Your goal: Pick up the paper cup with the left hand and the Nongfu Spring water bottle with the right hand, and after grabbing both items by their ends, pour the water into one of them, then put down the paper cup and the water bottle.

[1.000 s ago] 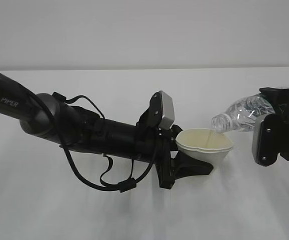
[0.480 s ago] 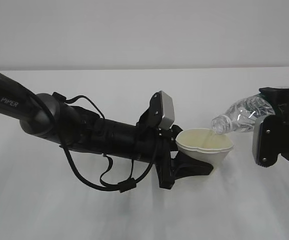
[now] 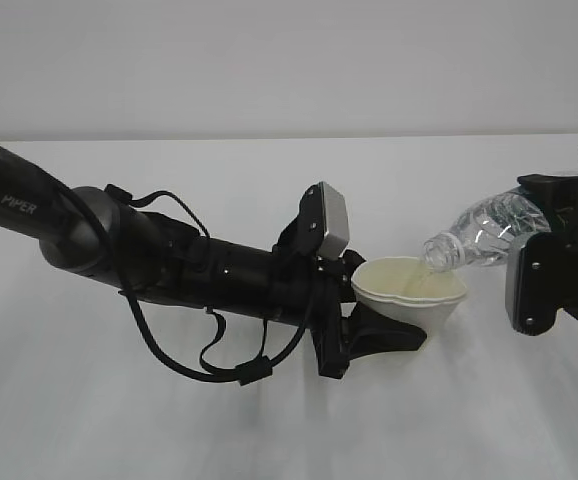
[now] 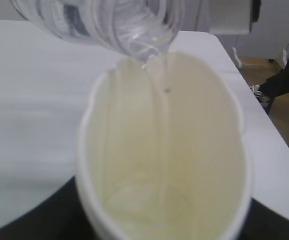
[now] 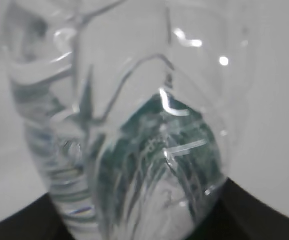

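My left gripper (image 3: 393, 318) is shut on the paper cup (image 3: 410, 291) and holds it upright above the table, its rim squeezed out of round. In the left wrist view the cup (image 4: 204, 165) fills the frame, cream-yellow inside, with a little water at its bottom. My right gripper (image 3: 554, 245) is shut on the base end of the Nongfu Spring water bottle (image 3: 481, 232), which lies tilted with its open neck over the cup's far rim. A thin stream of water (image 4: 165, 75) runs from the bottle's neck (image 4: 134, 25) into the cup. The bottle (image 5: 129, 125) fills the right wrist view.
The white table (image 3: 269, 430) runs under both arms, with a pale wall behind it. In the left wrist view the table's edge (image 4: 257, 130) lies to the right, and beyond it are the floor and dark furniture legs (image 4: 284, 80).
The bottle's neck has dipped slightly lower over the cup while water keeps running. The left arm and the cup have stayed still.
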Available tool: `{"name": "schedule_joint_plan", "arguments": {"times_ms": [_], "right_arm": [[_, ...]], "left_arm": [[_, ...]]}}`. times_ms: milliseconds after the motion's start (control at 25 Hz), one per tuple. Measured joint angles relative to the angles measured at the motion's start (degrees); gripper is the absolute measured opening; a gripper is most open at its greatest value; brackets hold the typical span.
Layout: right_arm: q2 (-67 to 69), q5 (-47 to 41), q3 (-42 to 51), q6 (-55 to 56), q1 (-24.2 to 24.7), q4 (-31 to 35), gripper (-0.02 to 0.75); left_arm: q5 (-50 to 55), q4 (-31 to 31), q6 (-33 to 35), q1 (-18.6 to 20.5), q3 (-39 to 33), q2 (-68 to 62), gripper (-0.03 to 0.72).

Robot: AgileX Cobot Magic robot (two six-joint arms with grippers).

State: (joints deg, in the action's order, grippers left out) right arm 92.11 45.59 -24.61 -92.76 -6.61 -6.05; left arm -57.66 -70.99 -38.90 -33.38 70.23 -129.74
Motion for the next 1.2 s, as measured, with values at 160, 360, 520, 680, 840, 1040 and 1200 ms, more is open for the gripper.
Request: {"name": "schedule_joint_plan", "arguments": {"times_ms": [160, 360, 520, 680, 840, 1040, 1200], "right_arm": [[0.0, 0.0, 0.0, 0.0, 0.0, 0.0, 0.408], [0.0, 0.1, 0.0, -0.12, 0.0, 0.0, 0.407], [0.0, 0.19, 0.0, -0.12, 0.0, 0.0, 0.407], [0.0, 0.32, 0.0, -0.12, 0.0, 0.0, 0.407], [0.0, 0.32, 0.0, -0.19, 0.0, 0.0, 0.407], [0.0, 0.32, 0.0, -0.19, 0.0, 0.0, 0.407], [0.0, 0.32, 0.0, -0.19, 0.0, 0.0, 0.407]], "left_arm": [[0.0, -0.14, 0.0, 0.0, 0.0, 0.0, 0.396], [0.0, -0.14, 0.0, 0.0, 0.0, 0.0, 0.396], [0.0, -0.14, 0.0, 0.0, 0.0, 0.0, 0.396], [0.0, -0.18, 0.0, 0.0, 0.0, 0.0, 0.396], [0.0, -0.18, 0.0, 0.0, 0.0, 0.0, 0.396], [0.0, -0.27, 0.0, 0.0, 0.0, 0.0, 0.396], [0.0, -0.27, 0.0, 0.0, 0.0, 0.0, 0.396]]}}
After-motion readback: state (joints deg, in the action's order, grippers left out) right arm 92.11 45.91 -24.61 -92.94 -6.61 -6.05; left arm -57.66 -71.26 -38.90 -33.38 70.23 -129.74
